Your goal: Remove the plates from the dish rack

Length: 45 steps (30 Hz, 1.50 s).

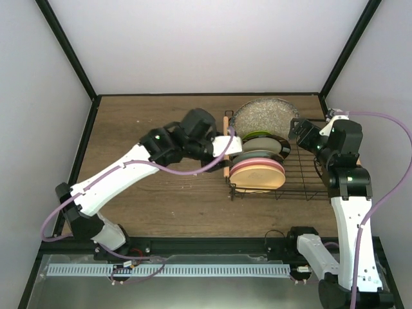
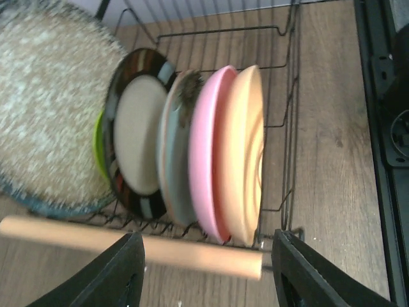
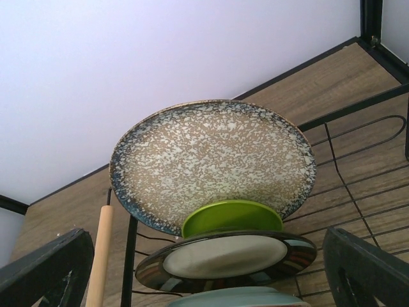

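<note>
Dish rack (image 1: 302, 180) of black wire on the right half of a wooden desk (image 1: 154, 193), holding six plates that stand on edge in a row. From the far end to the near end: a large speckled grey plate (image 2: 45, 109), a small lime green plate (image 2: 99, 146), a cream plate with a dark brown rim (image 2: 137, 141), a mint plate (image 2: 174, 173), a pink plate (image 2: 208, 153) and a pale orange plate (image 2: 246, 153). The left jaws, at the rack's left side, are about half open beside its wooden handle (image 2: 96, 240) and hold nothing. The right jaws, at the rack's right side, are spread wide and empty.
</note>
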Each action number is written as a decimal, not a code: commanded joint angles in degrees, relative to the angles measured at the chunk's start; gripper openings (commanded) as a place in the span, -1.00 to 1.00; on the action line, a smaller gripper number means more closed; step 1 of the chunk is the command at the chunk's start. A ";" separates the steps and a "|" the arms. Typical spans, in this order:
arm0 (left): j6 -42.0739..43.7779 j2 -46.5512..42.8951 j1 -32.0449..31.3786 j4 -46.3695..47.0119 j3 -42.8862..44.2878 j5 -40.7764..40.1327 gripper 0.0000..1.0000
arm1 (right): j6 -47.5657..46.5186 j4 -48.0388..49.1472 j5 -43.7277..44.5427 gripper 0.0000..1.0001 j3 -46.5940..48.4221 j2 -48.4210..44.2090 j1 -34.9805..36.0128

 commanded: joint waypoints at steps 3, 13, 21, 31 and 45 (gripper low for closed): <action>3.14 4.38 -7.56 5.04 0.64 -8.22 -0.02 | 0.30 -0.41 -1.20 1.00 -1.79 -3.77 0.53; 2.52 10.07 -13.24 10.55 0.41 -12.36 -0.33 | -0.62 -0.23 -0.32 1.00 -2.18 -2.37 0.58; 2.57 13.19 -14.00 14.03 0.23 -14.89 -0.33 | -0.99 -0.25 0.23 1.00 -3.29 -2.31 0.58; 2.65 15.39 -14.46 16.34 -0.42 -18.19 -0.34 | -1.13 -0.17 0.59 1.00 -4.06 -2.08 0.56; 2.95 17.68 -15.17 16.95 -0.68 -20.19 -0.42 | -1.49 -0.03 0.44 1.00 -4.77 -2.07 0.56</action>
